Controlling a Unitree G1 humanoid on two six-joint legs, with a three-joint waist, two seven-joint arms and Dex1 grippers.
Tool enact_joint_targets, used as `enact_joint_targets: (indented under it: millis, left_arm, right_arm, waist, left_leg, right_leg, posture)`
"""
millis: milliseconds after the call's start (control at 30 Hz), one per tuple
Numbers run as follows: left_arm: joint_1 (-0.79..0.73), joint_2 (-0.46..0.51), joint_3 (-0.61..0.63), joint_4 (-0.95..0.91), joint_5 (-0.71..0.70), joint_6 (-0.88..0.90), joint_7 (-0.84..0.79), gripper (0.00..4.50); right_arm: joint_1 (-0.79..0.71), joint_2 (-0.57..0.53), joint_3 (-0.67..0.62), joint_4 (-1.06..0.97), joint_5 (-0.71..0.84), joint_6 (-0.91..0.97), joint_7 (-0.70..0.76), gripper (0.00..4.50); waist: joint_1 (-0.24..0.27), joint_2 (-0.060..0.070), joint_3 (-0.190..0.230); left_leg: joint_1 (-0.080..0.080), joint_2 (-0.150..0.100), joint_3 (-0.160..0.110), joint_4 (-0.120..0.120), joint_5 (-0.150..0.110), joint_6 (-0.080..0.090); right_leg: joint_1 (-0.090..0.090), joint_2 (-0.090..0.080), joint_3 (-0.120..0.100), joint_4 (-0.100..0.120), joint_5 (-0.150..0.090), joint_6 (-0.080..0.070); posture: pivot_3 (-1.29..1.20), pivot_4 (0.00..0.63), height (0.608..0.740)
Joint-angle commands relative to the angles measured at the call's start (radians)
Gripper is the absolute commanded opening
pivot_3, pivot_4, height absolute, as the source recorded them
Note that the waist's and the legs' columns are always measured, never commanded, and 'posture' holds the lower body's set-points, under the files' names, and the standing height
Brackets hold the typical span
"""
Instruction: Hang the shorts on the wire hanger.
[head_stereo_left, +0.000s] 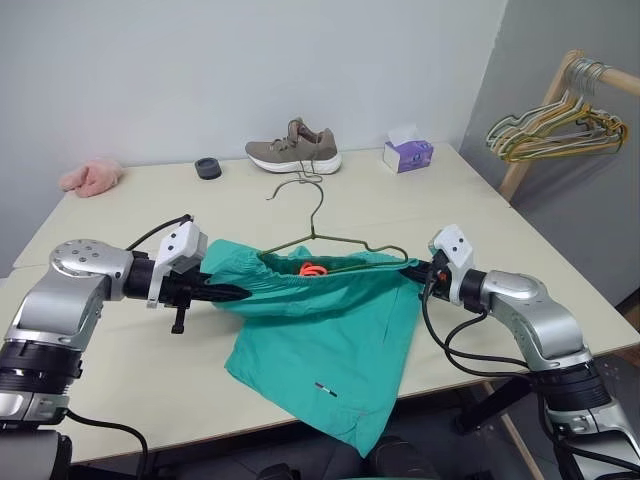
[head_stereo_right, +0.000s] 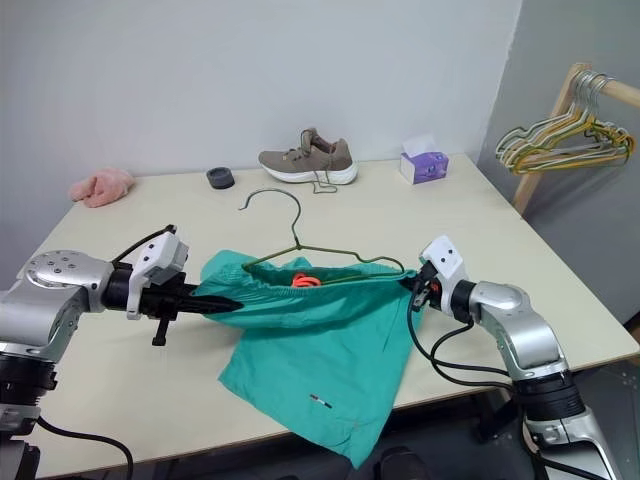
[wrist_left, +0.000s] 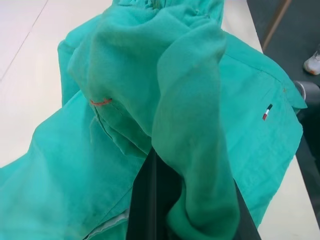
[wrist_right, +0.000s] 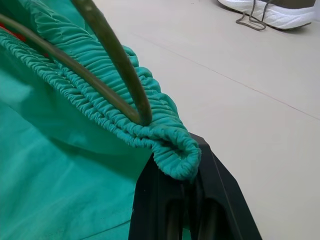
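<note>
The teal-green fabric shorts (head_stereo_left: 325, 335) hang stretched between the two grippers above the beige table (head_stereo_left: 420, 205): the left gripper (head_stereo_left: 232, 291) is clamped on a smooth fold below the gathered waistband and the right gripper (wrist_right: 187, 175) on one end of the waistband, with the thin olive-gold wire hanger (head_stereo_left: 318, 232) seated inside the waist, its end curving just beside the right fingertips and its hook rising toward the grey sneaker (head_stereo_left: 294, 148). The legs droop past the table's near edge, and bare tabletop lies open beyond the hanger. Both arms reach inward, roughly level.
</note>
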Motion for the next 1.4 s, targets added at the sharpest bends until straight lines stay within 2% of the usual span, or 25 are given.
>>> enact_joint_targets:
  millis: [33,233,567,1200,1400]
  left_arm:
    - [-0.012,0.056,0.031,0.039,0.043,-0.017,-0.013,0.0]
    - [-0.033,0.04,0.052,0.024,0.008,0.016,-0.003,0.0]
    - [-0.087,-0.019,0.099,0.037,-0.077,0.138,0.079,0.0]
    - [-0.039,0.019,0.1,-0.038,-0.114,0.152,0.017,0.0]
    - [-0.048,0.017,0.083,-0.024,-0.075,0.113,0.033,0.0]
  right_arm:
    - [-0.005,-0.054,-0.104,0.038,-0.029,0.068,-0.094,0.04]
    - [-0.005,-0.043,-0.109,0.025,0.006,0.182,-0.122,0.04]
    - [0.01,-0.033,-0.098,-0.013,0.035,0.211,-0.142,0.04]
    - [-0.016,-0.054,-0.12,0.05,0.055,0.265,-0.175,0.04]
    - [-0.01,-0.057,-0.118,0.045,0.054,0.264,-0.175,0.04]
  waist:
    - [0.0,0.0,0.0]
    - [0.0,0.0,0.0]
    - [0.0,0.0,0.0]
    - [0.0,0.0,0.0]
    - [0.0,0.0,0.0]
  left_leg:
    - [0.0,0.0,0.0,0.0,0.0,0.0]
    - [0.0,0.0,0.0,0.0,0.0,0.0]
    - [-0.001,0.0,0.0,0.0,0.0,0.0]
    - [-0.001,0.0,0.0,0.0,0.0,0.0]
    - [-0.001,0.0,0.0,0.0,0.0,0.0]
  right_leg:
    - [0.0,0.0,0.0,0.0,0.0,0.0]
    - [0.0,0.0,0.0,0.0,0.0,0.0]
    - [0.0,0.0,0.0,0.0,0.0,0.0]
    - [-0.001,0.0,0.0,0.0,0.0,0.0]
    - [-0.001,0.0,0.0,0.0,0.0,0.0]
  posture:
    - [-0.19,0.0,0.74]
    - [-0.18,0.0,0.74]
    - [-0.18,0.0,0.74]
    - [-0.18,0.0,0.74]
    - [-0.18,0.0,0.74]
